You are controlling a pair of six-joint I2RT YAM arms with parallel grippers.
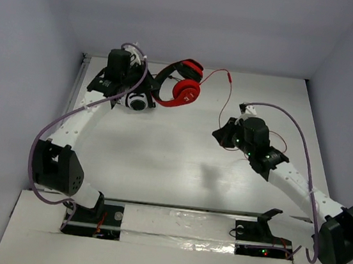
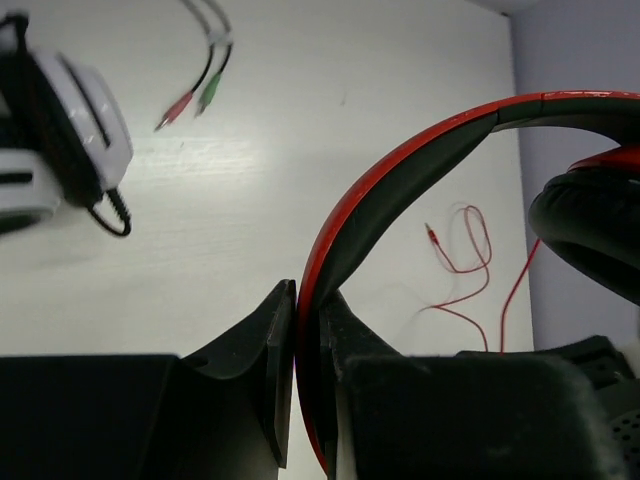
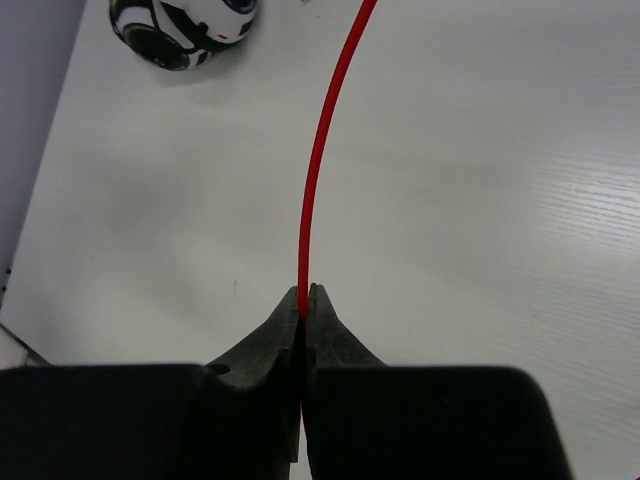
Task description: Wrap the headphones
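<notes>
I'm seeing a robotics lab cell: white table (image 1: 179,164), plain grey walls (image 1: 209,20) boxing it, left arm (image 1: 81,117) and right arm (image 1: 299,182) bolted on.

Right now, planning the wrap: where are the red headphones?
In the top view the red headphones are far back, left of centre, headband clamped in the left gripper, beside the black-and-white headphones.

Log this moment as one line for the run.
left gripper: shut on headphones | right gripper: shut on red cable | wrap: not yet done
</notes>
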